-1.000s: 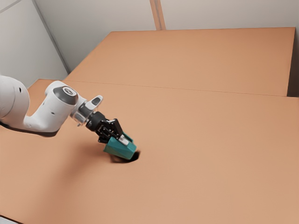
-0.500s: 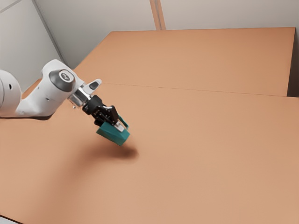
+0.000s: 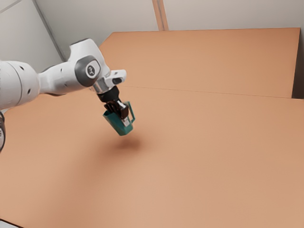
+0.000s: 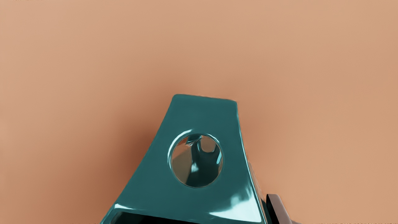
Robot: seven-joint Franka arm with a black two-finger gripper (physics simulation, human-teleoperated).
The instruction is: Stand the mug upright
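The mug was held in the air over the table, and a soft shadow was cast on the tabletop beneath it. It was gripped at its sides by the gripper, whose fingers were closed as far as the mug's width allowed. The mug was not yet stood on the table. It was tilted, with its mouth raised toward the exterior view's left and its base pointed down toward the exterior view's right. Its handle was turned toward the exterior view's right.

The mug was placed over the part of the table between the seam and the near edge, well apart from the far edge. The gripper was carried by the white arm, which was reached in from the exterior view's left.

In the wrist view, the mouth end was seen nearest the gripper and the narrower base end farther off. A round, shiny-rimmed shape was seen on the mug's wall; whether it was an opening or a mirrored patch could not be told. One fingertip was seen against the mug's side.
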